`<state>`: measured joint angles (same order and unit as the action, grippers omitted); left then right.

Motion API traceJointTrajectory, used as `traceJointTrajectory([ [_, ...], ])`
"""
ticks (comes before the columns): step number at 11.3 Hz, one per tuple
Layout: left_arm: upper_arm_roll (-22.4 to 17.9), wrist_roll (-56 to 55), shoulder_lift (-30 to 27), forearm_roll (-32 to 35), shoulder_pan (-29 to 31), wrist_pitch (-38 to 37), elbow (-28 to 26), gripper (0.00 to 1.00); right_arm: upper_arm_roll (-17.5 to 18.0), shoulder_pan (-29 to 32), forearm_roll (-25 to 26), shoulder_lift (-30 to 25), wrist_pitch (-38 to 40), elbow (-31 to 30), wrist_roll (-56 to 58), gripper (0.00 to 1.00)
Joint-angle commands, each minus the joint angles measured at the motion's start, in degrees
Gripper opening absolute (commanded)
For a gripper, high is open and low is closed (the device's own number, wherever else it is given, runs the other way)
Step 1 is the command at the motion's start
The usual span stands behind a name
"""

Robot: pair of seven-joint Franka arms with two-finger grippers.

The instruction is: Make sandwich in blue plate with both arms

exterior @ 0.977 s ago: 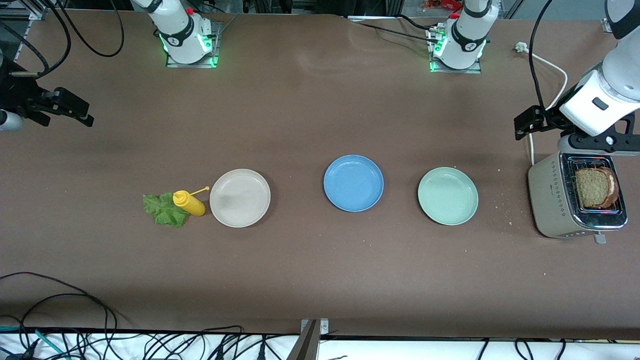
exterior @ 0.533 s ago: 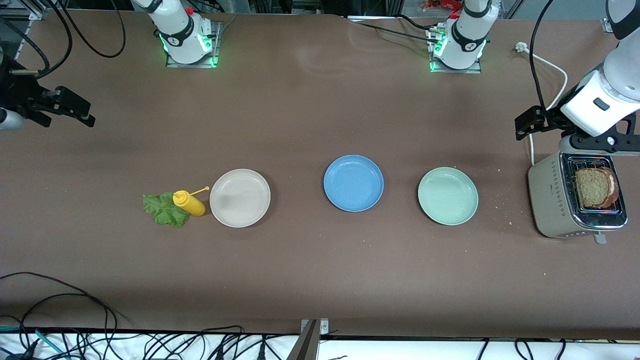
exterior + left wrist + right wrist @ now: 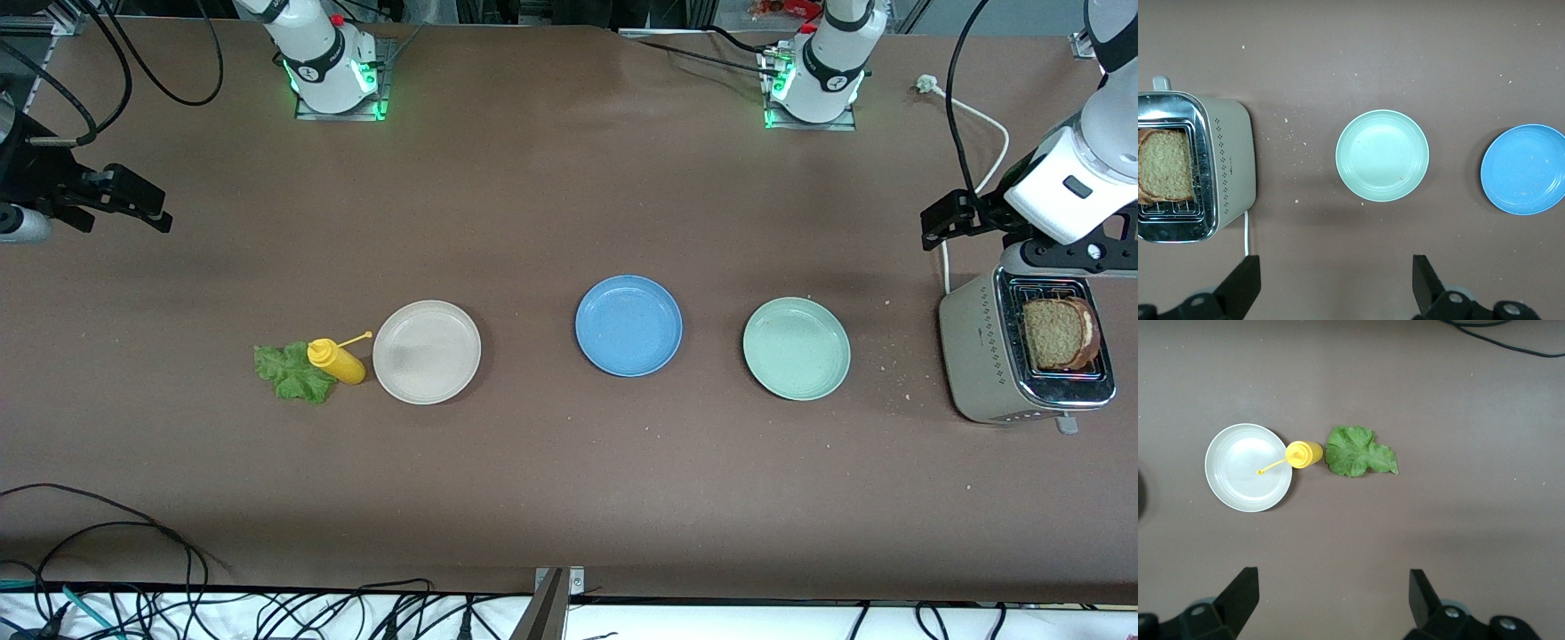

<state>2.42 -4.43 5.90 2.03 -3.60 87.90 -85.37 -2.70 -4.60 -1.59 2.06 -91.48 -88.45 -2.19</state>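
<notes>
The blue plate (image 3: 629,325) lies bare mid-table and also shows in the left wrist view (image 3: 1523,170). Two brown bread slices (image 3: 1058,333) stand in the toaster (image 3: 978,356) at the left arm's end, and they show in the left wrist view (image 3: 1165,167). The green lettuce leaf (image 3: 289,372) lies flat at the right arm's end, and it shows in the right wrist view (image 3: 1358,452). My left gripper (image 3: 1336,283) is open and empty, high over the table beside the toaster (image 3: 1231,167). My right gripper (image 3: 1333,600) is open and empty, high over the table's right-arm end.
A yellow squeeze bottle (image 3: 336,360) lies between the lettuce and a cream-white plate (image 3: 427,352). A pale green plate (image 3: 797,348) sits between the blue plate and the toaster. The toaster's white cord (image 3: 978,133) runs toward the left arm's base. Crumbs lie round the toaster.
Both hands have drifted slightly, the left one a little toward the toaster. Nothing on the table has moved.
</notes>
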Motion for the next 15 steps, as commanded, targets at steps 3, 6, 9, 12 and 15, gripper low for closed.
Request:
traceJointTrajectory([
  [3, 0.1, 1.2, 0.8, -0.8, 1.0, -0.4, 1.3, 1.0, 0.3, -0.2, 1.2, 0.3, 0.2, 0.1, -1.0, 1.0],
  [6, 0.1, 1.3, 0.8, -0.9, 1.5, -0.4, 1.3, 1.0, 0.3, -1.2, 1.3, 1.0, -0.4, 0.2, -1.1, 1.0],
  [9, 0.1, 1.3, 0.8, -0.9, 1.6, -0.4, 1.3, 1.0, 0.3, -1.7, 1.4, 1.1, -0.5, -0.1, -1.1, 1.0],
  [12, 0.1, 1.3, 0.8, -0.9, 1.6, -0.4, 1.3, 1.0, 0.2, -1.6, 1.3, 1.1, -0.6, -0.1, -1.1, 1.0],
  [15, 0.1, 1.3, 0.8, -0.9, 1.6, -0.4, 1.2, 1.0, 0.2, -1.6, 1.3, 1.0, -0.6, 0.0, -1.1, 1.0],
])
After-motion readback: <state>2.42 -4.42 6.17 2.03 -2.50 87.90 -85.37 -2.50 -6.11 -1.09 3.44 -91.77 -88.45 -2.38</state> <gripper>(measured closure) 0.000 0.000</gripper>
